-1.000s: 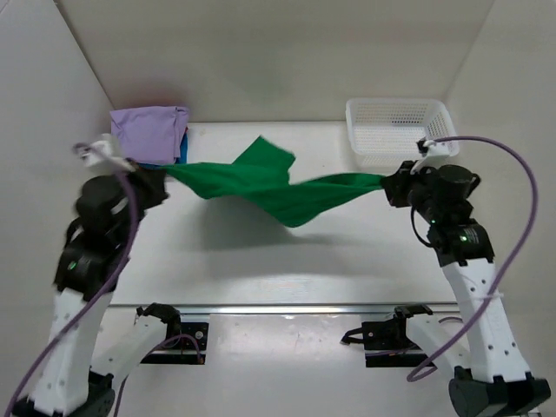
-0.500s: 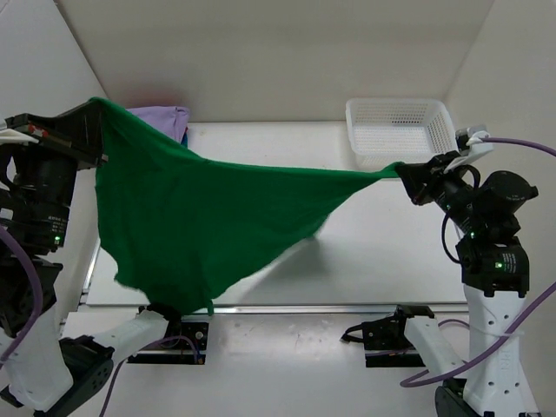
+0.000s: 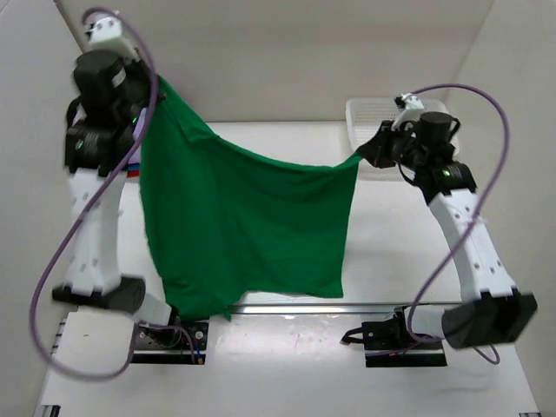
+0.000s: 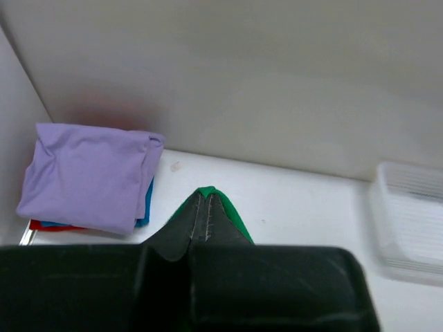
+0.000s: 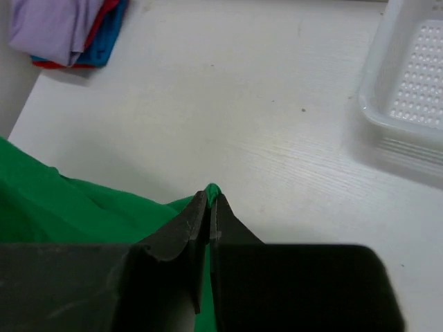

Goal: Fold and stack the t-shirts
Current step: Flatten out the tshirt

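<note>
The left end effector (image 4: 205, 200) and right end effector (image 5: 210, 197) each clamp a green shirt (image 3: 252, 217) corner, and the shirt curtains the worktop (image 3: 391, 243). Folded shirts (image 4: 90, 173) lie far left, a basket (image 5: 415, 76) far right.

Robot lab booth: white panel walls (image 3: 287, 61), alu rail (image 3: 373, 307) on table (image 3: 391, 252).

From above, the bright green cloth t-shirt (image 3: 243, 217) hides most of your folded shirt stack (image 4: 86, 176); the left wrist view shows the white plastic mesh basket (image 4: 408, 221) blurred and cropped.
</note>
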